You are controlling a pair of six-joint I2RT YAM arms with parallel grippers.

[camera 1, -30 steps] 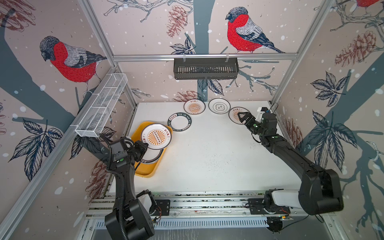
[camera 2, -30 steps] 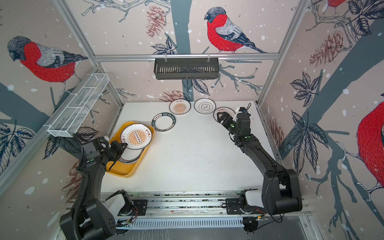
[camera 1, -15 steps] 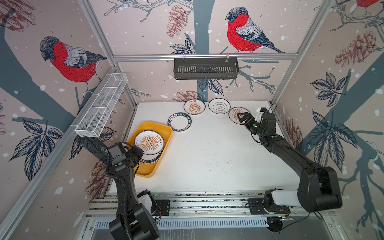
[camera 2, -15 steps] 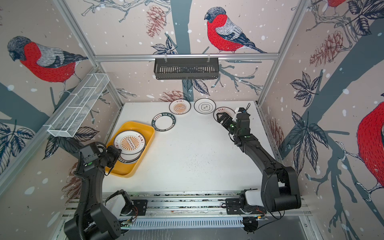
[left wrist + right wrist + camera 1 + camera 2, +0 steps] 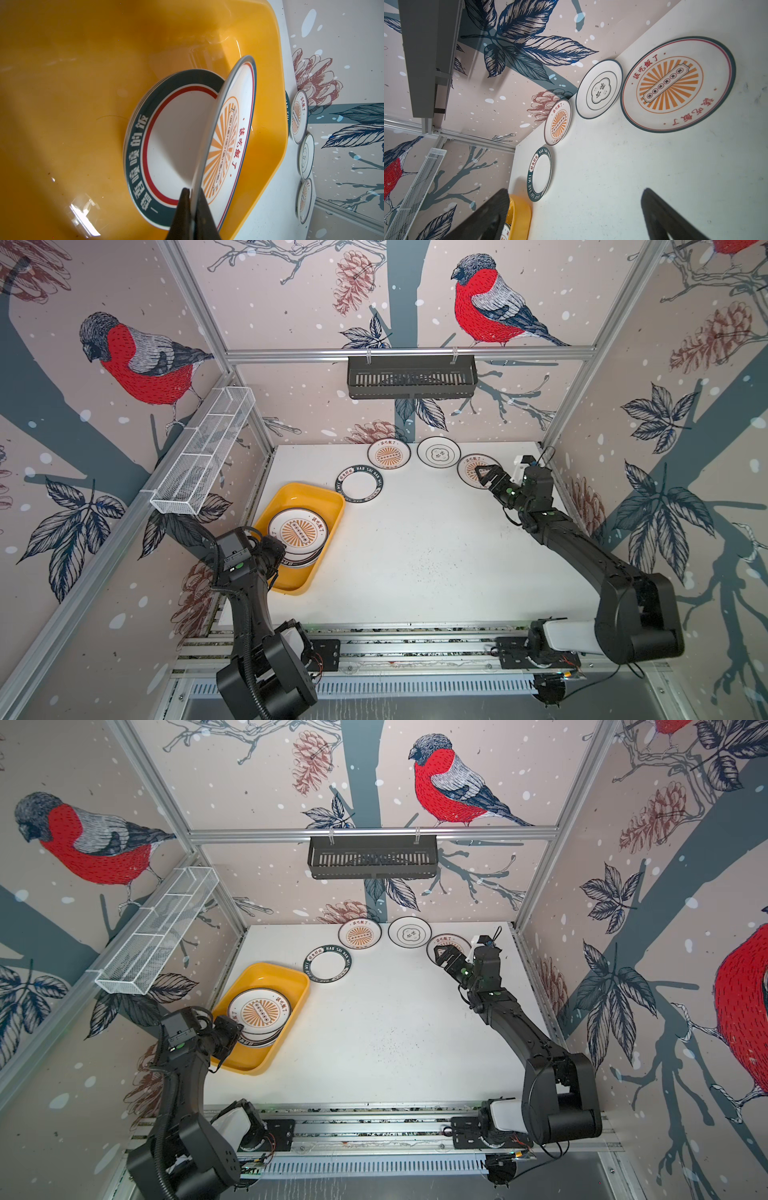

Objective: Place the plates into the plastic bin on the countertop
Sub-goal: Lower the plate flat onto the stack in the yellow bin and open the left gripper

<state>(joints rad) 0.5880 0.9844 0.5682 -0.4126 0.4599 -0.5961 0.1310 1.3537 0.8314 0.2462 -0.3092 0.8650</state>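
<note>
Your left gripper (image 5: 192, 193) pinched the sunburst plate (image 5: 226, 135) by its near rim, tilted just ahead over the stack (image 5: 174, 135) in the plastic bin (image 5: 62, 83). Your best move was to lower it flat, then release.

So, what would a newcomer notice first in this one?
The yellow bin at the left edge of the countertop, where the left tool is shut on the rim of a tilted sunburst plate over a green-rimmed stack. Then the red-breasted birds on the walls. At the back right, the open right tool hovers near a second sunburst plate.
</note>
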